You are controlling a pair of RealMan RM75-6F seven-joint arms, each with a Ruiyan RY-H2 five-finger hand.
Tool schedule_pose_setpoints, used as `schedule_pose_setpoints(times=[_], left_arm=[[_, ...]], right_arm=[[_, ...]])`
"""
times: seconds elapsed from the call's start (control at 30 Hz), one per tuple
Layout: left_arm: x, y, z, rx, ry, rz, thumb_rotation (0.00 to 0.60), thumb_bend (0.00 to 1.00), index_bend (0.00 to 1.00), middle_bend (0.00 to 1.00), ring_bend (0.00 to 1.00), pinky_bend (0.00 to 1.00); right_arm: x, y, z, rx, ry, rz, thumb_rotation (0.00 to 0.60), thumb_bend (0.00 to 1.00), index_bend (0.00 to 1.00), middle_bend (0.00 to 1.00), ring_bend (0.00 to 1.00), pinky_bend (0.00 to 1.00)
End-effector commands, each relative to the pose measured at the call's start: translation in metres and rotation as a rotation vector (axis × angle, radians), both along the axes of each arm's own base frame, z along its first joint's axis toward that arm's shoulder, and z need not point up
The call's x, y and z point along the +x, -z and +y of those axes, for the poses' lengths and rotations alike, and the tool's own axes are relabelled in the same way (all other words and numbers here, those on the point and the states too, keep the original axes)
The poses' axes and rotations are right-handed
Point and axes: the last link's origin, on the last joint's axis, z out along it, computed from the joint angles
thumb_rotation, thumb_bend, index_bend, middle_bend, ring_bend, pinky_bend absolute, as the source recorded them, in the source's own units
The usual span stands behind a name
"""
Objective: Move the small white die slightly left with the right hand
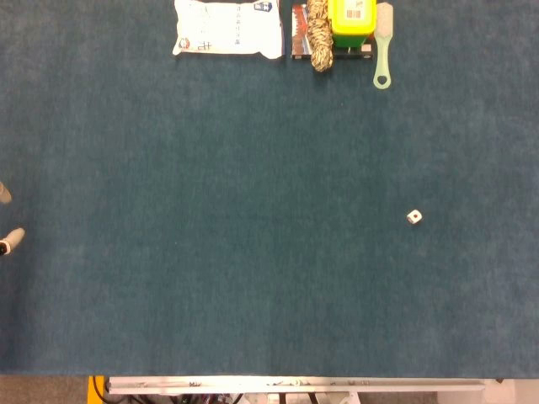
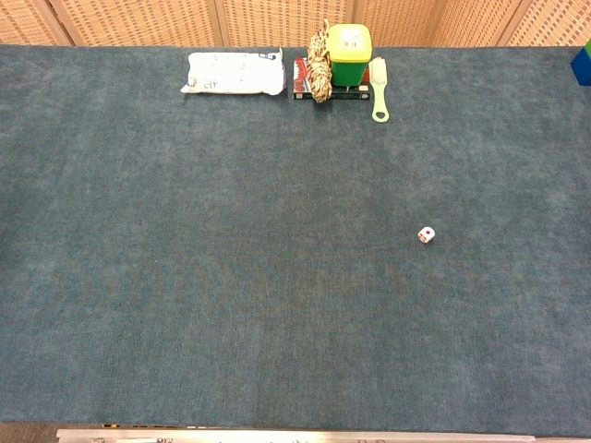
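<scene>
Only fingertips (image 1: 10, 241) of the left hand show, posture unclear; the white die (image 1: 413, 217) lies untouched, far from them.

A lab-like test bench: carpeted table (image 2: 185, 277) (teal) before woven wicker panels (image 2: 138, 20).

At the head view's left edge, two pale fingertips of the robot's left hand (image 1: 8, 240) show against the blue table covering: the upper one beige and rounded, the lower one off-white with a small dark mark near its base. The chest view shows no part of the robot.
</scene>
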Motion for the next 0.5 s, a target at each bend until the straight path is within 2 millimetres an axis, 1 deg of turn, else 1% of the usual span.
schedule_pose_setpoints(times=[0.03,0.27,0.33,0.4,0.47,0.5], left_arm=[[0.001,0.0,0.0,0.001,0.004,-0.004,0.6,0.01,0.49,0.27,0.09,0.07],[-0.002,0.0,-0.002,0.002,-0.004,-0.003,0.6,0.01,0.49,0.27,0.09,0.07],[-0.004,-0.001,-0.003,0.007,-0.011,-0.001,0.6,0.01,0.49,0.27,0.09,0.08],[-0.004,-0.001,-0.004,0.008,-0.014,-0.007,0.6,0.01,0.49,0.27,0.09,0.08],[-0.004,-0.002,-0.005,0.007,-0.012,-0.005,0.6,0.01,0.49,0.27,0.09,0.09],[-0.004,-0.002,-0.006,0.008,-0.011,-0.004,0.6,0.01,0.49,0.27,0.09,0.09]], right_arm=[[0.0,0.002,0.0,0.02,0.006,-0.004,0.6,0.05,0.46,0.36,0.27,0.3],[0.005,0.006,-0.006,0.058,-0.008,0.006,0.6,0.06,0.46,0.36,0.27,0.3],[0.009,0.009,-0.007,0.068,-0.026,0.007,0.6,0.08,0.46,0.37,0.28,0.31],[0.012,0.013,-0.009,0.081,-0.048,0.012,0.6,0.15,0.46,0.38,0.33,0.36],[0.016,0.017,-0.011,0.125,-0.073,0.041,0.6,0.29,0.46,0.4,0.4,0.47],[0.019,0.018,-0.013,0.144,-0.086,0.058,0.6,0.34,0.46,0.41,0.42,0.5]])
